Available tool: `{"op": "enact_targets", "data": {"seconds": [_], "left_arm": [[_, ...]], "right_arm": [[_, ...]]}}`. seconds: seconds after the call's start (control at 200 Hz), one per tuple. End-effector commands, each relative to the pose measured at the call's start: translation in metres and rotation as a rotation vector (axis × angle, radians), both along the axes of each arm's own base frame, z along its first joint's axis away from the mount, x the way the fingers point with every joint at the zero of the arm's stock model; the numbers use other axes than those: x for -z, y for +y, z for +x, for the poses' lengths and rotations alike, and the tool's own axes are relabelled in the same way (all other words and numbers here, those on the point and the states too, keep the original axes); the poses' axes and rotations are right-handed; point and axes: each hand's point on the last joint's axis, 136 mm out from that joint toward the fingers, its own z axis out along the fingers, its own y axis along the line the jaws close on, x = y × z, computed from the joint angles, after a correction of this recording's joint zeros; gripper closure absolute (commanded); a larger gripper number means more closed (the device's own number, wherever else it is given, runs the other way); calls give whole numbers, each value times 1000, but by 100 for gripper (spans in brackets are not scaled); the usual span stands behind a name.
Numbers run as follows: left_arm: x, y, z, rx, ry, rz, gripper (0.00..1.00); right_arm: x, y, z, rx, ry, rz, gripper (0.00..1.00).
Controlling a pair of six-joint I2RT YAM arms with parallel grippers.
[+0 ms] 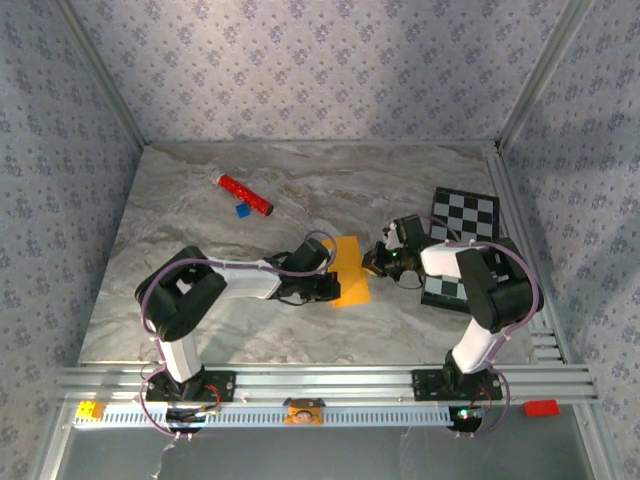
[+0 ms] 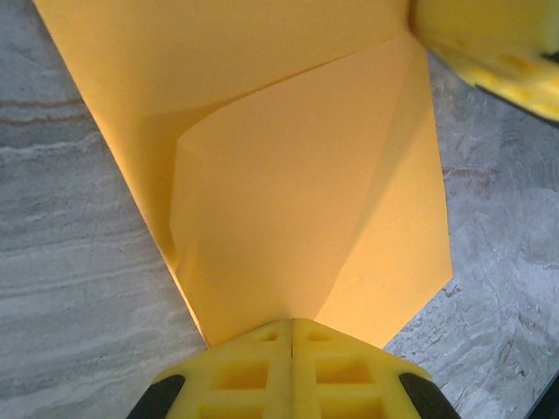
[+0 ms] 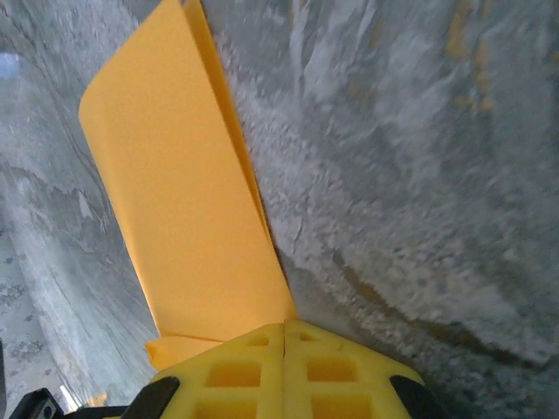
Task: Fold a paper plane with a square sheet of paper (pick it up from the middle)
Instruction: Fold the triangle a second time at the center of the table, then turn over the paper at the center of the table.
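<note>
Left claw point(image 1: 326, 290) is squeezed shut on the 8 o'clock edge of the orange sheet of paper point(image 1: 350, 270), and right claw point(image 1: 373, 265) is pinched closed on its 3 o'clock edge. Sheet's partly folded over, around the middle of the table point(image 1: 200, 220). Red tube point(image 1: 245, 195) is off at 10 o'clock, checkered board point(image 1: 465, 215) at 2 o'clock.

Lab test booth: wallpapered walls point(image 1: 320, 60), aluminium frame point(image 1: 330, 380), marble-look table point(image 1: 200, 210).
</note>
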Motion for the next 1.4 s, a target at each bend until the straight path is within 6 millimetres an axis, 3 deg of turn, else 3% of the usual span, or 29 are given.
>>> {"op": "enact_targets", "data": {"seconds": [0.0,0.21,0.37,0.46,0.67,0.855,1.119,1.394], "left_arm": [[28,26,-22,-2,60,129,100],[-12,8,-7,4,-43,51,96],[-53,4,18,-23,-159,31,89],[-62,7,29,-22,-178,33,88],[-55,5,40,37,-135,27,88],[-44,-4,41,92,-106,40,90],[-14,7,42,93,-70,156,93],[10,17,31,103,-27,204,95]], "right_arm": [[-9,2,10,2,-40,39,98],[-37,-4,-11,-47,-95,-36,95],[-40,-13,-40,-44,-56,-66,92],[-40,-13,-54,-49,-34,-69,90],[-37,-8,-70,-70,18,-66,85],[-28,-9,-76,27,68,-84,80],[-17,1,-92,-35,135,-108,79],[-2,-3,-103,-43,190,-176,72]]}}
